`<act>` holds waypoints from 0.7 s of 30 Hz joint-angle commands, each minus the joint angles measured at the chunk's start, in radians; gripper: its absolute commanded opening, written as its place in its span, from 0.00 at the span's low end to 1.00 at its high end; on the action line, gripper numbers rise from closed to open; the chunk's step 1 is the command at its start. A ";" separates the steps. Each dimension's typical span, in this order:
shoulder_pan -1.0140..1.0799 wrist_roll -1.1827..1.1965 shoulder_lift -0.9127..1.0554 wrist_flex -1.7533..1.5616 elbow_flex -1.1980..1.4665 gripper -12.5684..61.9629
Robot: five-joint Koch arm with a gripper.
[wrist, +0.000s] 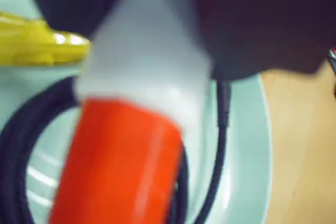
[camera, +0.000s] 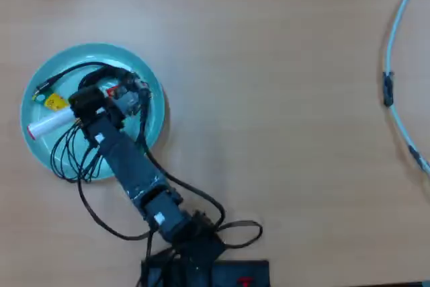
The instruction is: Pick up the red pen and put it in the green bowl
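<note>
Carry essentially done: red pen [camera: 48, 124] sits over the green bowl [camera: 156, 102], left half in the overhead view; release and retreat remain. Gripper [camera: 75, 116] appears clamped on the pen's barrel; whether the pen touches the dish, cannot tell. Pen: white barrel, red cap [wrist: 121, 166] looming blurred in wrist view.

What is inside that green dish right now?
Over the green bowl the gripper holds the red pen, beside a yellow piece and black cables. The arm hides the rest.
</note>
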 commanded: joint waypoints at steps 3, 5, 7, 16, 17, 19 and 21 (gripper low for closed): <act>-0.032 0.041 -0.008 -0.114 -0.044 0.09; -0.048 0.044 -0.011 -0.117 -0.031 0.09; -0.063 0.044 -0.011 -0.130 -0.025 0.09; -0.107 0.031 -0.089 -0.201 -0.023 0.09; -0.107 0.031 -0.101 -0.202 -0.023 0.09; -0.107 0.031 -0.110 -0.202 -0.025 0.09; -0.100 0.031 -0.110 -0.202 -0.021 0.09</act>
